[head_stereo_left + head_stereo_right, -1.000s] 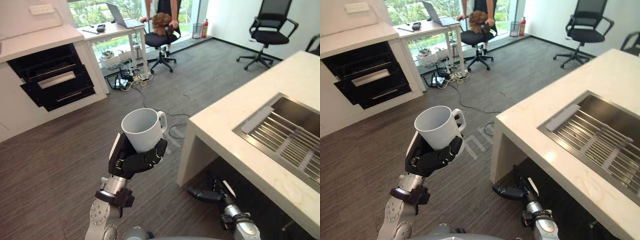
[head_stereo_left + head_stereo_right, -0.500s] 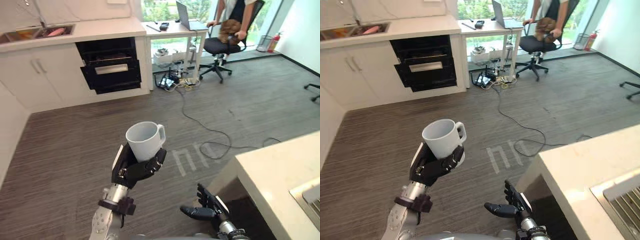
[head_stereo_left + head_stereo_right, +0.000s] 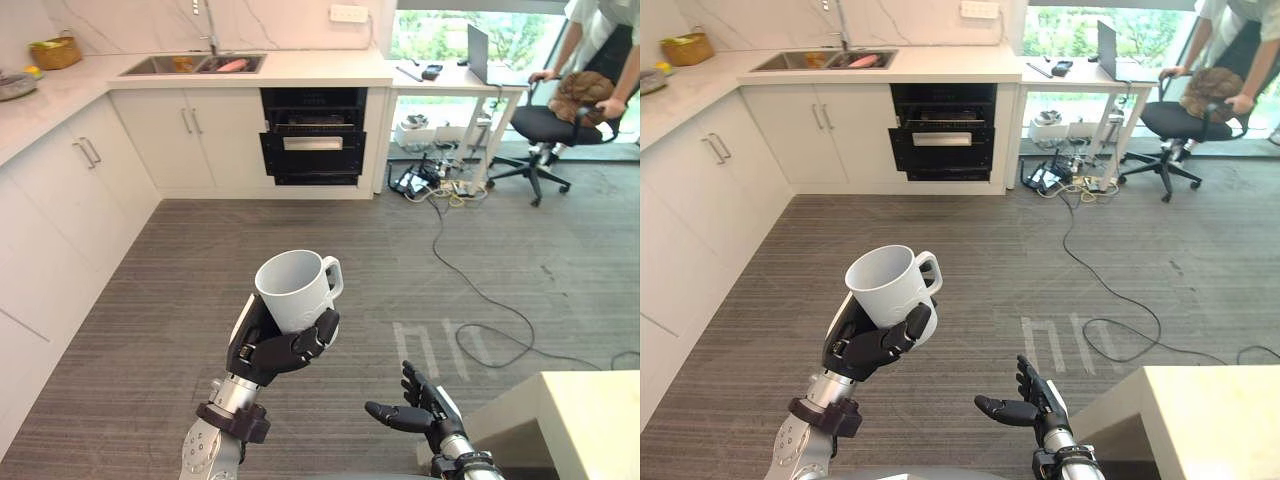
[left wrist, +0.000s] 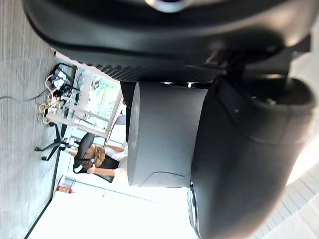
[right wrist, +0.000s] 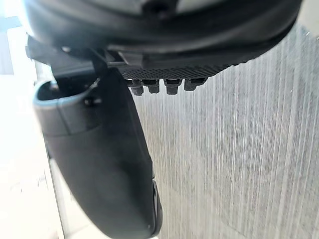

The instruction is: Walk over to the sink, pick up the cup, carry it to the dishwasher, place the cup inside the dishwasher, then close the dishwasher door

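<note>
The step in hand is judged to be the carry over the floor (image 3: 150, 330) to the dishwasher (image 3: 313, 140), seen dark and open at upper centre. It is best done with the cup (image 3: 296, 290) held upright and level. At the frame's centre the cup is gripped from below by the left hand (image 3: 270, 350), fingers curled round its body. The right hand (image 3: 420, 412), at the bottom, is spread and empty. Cabinets (image 3: 60, 220) line the left, and a desk (image 3: 455, 80) and a standing person (image 3: 600, 40) are at upper right. No obstacle is seen on the straight path.
</note>
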